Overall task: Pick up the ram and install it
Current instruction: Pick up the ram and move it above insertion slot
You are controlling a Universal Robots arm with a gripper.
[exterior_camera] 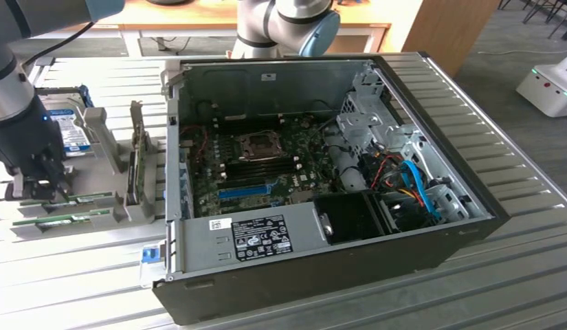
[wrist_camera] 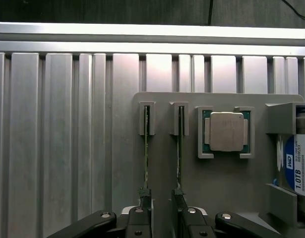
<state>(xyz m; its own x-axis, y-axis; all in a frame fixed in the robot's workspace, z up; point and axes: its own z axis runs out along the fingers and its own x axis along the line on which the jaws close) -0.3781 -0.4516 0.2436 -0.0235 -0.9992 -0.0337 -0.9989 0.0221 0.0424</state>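
Two green ram sticks stand on edge in slots of a grey holder (wrist_camera: 162, 106), seen edge-on as the one ram stick (wrist_camera: 146, 148) and the other ram stick (wrist_camera: 179, 148). In the exterior view they lie at the left as one stick (exterior_camera: 82, 199) and a second stick (exterior_camera: 65, 220). My gripper (wrist_camera: 162, 196) hovers over one end of the pair, open, with one of its fingertips (wrist_camera: 145, 194) over each stick and bare holder showing in the gap. It holds nothing. In the exterior view the gripper (exterior_camera: 36, 187) is low over the holder.
An open computer case (exterior_camera: 448, 234) with its motherboard (exterior_camera: 264, 161) and a blue slot (exterior_camera: 242, 191) fills the middle. The holder also carries a CPU (wrist_camera: 226, 131) and a hard drive (wrist_camera: 296, 168). A ribbed metal table (wrist_camera: 58, 139) lies beneath. A second arm's base (exterior_camera: 283, 27) stands behind the case.
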